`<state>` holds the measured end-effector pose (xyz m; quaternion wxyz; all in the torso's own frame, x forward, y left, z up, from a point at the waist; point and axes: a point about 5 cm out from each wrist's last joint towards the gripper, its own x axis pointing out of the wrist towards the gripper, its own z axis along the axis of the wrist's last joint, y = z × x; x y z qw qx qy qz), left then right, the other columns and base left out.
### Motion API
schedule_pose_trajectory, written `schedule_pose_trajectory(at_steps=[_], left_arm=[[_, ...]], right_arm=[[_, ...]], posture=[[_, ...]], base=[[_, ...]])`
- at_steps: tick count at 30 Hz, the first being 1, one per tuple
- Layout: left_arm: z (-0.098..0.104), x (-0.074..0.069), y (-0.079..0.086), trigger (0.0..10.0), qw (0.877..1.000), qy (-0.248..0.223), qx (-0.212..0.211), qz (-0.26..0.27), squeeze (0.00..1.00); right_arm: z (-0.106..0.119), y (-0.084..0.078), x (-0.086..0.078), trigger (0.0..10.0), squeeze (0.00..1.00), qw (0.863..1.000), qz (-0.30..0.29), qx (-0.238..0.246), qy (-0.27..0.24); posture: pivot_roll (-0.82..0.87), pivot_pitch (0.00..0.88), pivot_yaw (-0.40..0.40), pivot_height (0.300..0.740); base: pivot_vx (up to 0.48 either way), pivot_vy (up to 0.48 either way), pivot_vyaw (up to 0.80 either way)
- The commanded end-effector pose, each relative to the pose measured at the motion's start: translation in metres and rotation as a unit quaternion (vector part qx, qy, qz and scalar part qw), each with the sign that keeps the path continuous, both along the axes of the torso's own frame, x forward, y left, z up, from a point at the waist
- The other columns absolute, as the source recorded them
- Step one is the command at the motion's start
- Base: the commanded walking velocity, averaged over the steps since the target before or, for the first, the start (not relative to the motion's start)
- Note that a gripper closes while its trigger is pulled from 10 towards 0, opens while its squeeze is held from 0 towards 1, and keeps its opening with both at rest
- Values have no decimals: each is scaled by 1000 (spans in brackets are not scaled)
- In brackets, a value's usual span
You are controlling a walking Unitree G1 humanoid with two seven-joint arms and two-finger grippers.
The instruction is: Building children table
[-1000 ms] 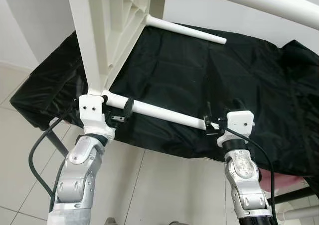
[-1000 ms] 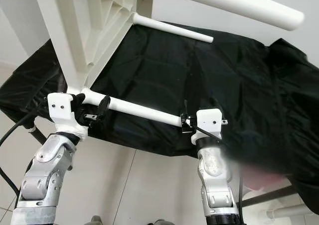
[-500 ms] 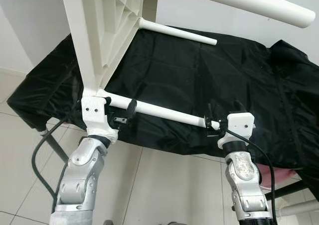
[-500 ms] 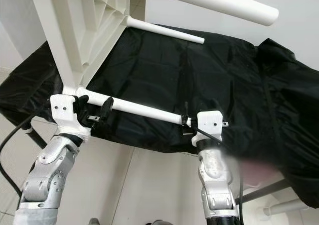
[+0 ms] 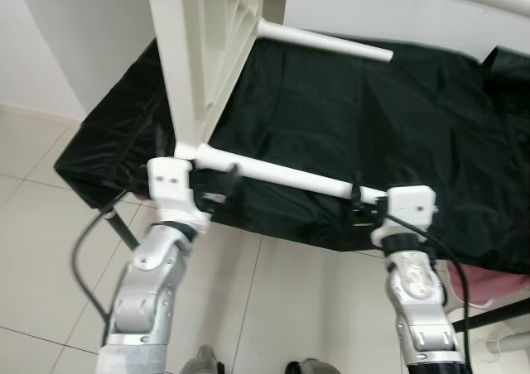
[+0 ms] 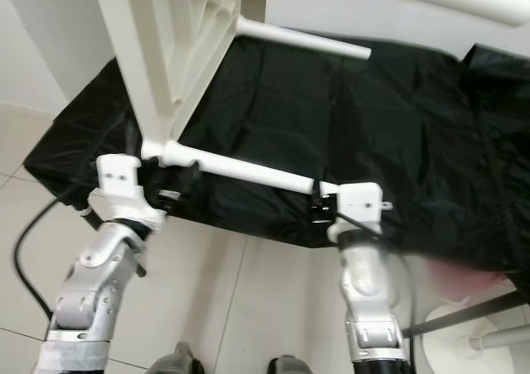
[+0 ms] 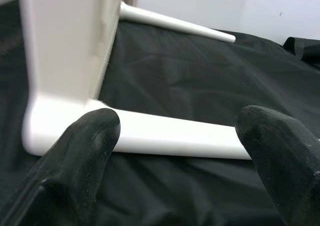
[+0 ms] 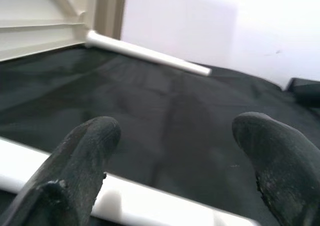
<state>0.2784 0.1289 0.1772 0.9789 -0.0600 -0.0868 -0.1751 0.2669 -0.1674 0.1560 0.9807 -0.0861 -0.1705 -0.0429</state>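
My left end effector (image 5: 222, 194) and right end effector (image 5: 362, 208) spread around white table leg (image 5: 281, 175), black-draped desk (image 5: 348, 134), tiled floor (image 5: 41, 250), white wall (image 5: 74, 35)

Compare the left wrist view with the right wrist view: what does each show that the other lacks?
Left wrist view alone: the corner where the near table leg joins the upright white tabletop, beside one of the open fingers of the left end effector.

Right wrist view alone: the ribbed underside of the tabletop, and the near leg's outer stretch passing under the open fingers of the right end effector.

Shared: the black cloth and the far table leg lying over it.
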Motion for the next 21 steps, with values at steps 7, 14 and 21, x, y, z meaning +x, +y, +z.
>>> schedule_pose_trajectory(at_steps=[7,14,21], left_arm=[[-4,-4,3,10000,1000,-6,29,1,0],[-10,-10,-11,10000,995,-9,77,-64,0],[-20,-11,-22,10000,990,22,94,-106,0]], right_arm=[[-7,2,-1,10000,0,1000,0,4,11],[-7,-5,0,10000,0,1000,-28,4,8],[4,-13,1,10000,0,998,-57,-4,-23]], posture=[[100,128,-82,740],[98,123,-80,740],[98,121,-78,740]], base=[[0,0,0],[0,0,0],[0,0,0]])
